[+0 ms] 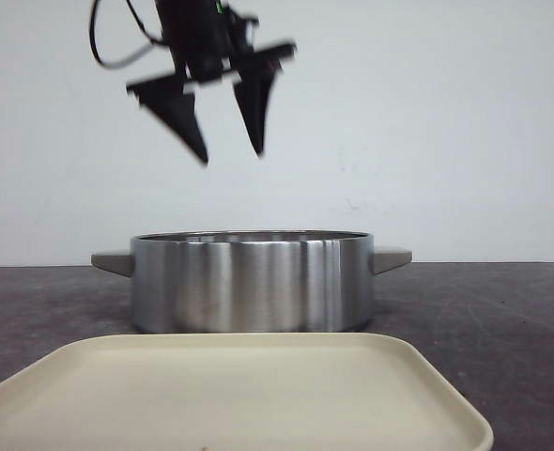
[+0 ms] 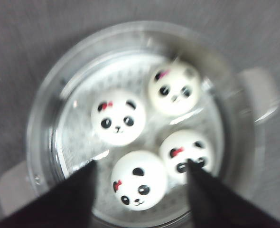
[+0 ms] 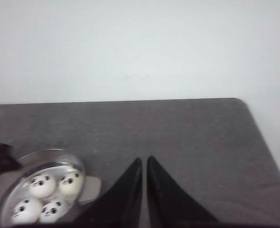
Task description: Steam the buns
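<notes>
The left fingers [image 1: 230, 150] hang spread wide and empty above the pot [image 1: 251, 282], holding nothing. The right fingers [image 3: 144, 166] are pressed almost together, empty, over the grey surface [image 3: 187, 133]. All four buns [image 2: 118, 117] sit inside the pot on its perforated floor. A cream tray [image 1: 230, 395] lies just in front of the pot

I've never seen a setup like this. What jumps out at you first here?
Four white panda-faced buns sitting together inside a shiny steel pot on the dark table. Above the pot hangs the left hand, its black fingers spread and empty. An empty cream tray lies in front of the pot, nearest the camera.
</notes>
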Action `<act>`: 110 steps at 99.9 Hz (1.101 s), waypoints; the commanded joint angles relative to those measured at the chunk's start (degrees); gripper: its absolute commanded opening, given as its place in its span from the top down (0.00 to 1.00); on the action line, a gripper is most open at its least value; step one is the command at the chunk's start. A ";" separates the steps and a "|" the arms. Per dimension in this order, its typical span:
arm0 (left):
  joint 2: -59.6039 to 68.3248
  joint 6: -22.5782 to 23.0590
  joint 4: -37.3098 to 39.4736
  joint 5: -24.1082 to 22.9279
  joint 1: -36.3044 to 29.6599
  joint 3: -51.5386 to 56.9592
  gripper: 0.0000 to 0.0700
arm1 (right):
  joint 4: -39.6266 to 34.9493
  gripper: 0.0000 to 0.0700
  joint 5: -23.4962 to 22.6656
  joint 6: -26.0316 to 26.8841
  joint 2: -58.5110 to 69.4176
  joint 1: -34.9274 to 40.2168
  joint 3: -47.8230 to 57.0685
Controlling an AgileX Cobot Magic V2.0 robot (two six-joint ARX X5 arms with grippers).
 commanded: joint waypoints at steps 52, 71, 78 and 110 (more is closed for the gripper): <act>-41.72 1.03 -12.48 -11.17 -14.45 1.14 0.99 | 13.33 0.99 4.79 0.07 -2.01 13.81 -21.92; -55.04 -2.89 -14.64 -18.16 -16.37 -9.29 0.99 | 25.86 0.99 8.96 0.07 -5.03 21.46 -34.23; -61.55 -5.01 -14.58 -21.03 -16.37 -16.52 0.99 | 28.28 0.99 9.03 0.07 -5.79 23.45 -37.62; -85.94 -14.25 -11.63 -21.68 -16.33 -44.44 0.99 | 31.74 0.99 9.57 0.07 -6.54 30.40 -43.60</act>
